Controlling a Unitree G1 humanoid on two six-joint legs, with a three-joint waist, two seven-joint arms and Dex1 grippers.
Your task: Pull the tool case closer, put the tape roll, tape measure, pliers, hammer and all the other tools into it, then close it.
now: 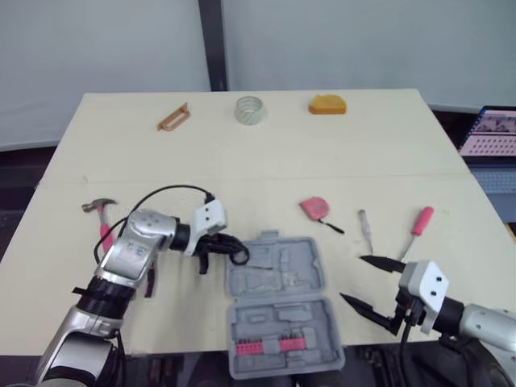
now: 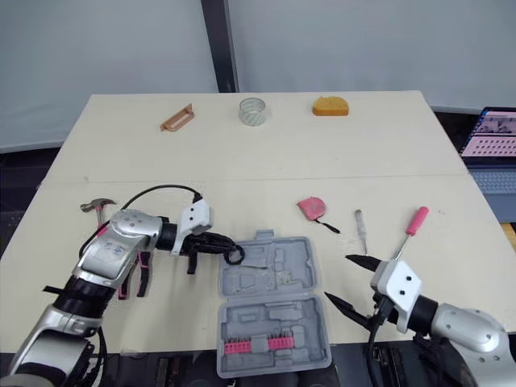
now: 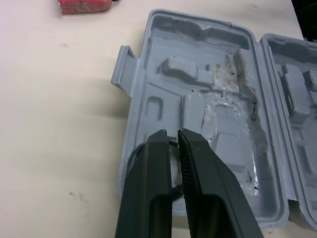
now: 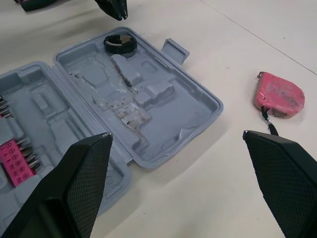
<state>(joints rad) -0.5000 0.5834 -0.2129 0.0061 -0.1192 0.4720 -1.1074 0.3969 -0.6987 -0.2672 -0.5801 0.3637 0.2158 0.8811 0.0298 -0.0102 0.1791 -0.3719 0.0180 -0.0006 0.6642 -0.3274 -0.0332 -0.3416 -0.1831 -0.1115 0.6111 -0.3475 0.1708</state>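
Observation:
The grey tool case point(image 1: 316, 266) lies open at the table's near edge, with a strip of pink bits point(image 1: 266, 347) in its near half. A black tape roll point(image 4: 120, 44) lies flat in the far half's left corner. My left gripper point(image 3: 172, 133) hovers shut just over that corner, apart from the roll. My right gripper point(image 1: 355, 279) stands open and empty right of the case. A pink tape measure point(image 1: 314, 209) lies beyond the case. The hammer point(image 1: 101, 214) and pliers point(image 2: 133, 274) lie beside my left arm. A clear tape roll point(image 1: 250, 109) sits at the far edge.
Two screwdrivers lie right of the tape measure: a small pale one point(image 1: 365, 228) and a pink-handled one point(image 1: 419, 222). A brown wooden piece point(image 1: 173, 118) and an orange object point(image 1: 326, 104) sit at the far edge. A laptop point(image 1: 492, 133) stands off the table's right side.

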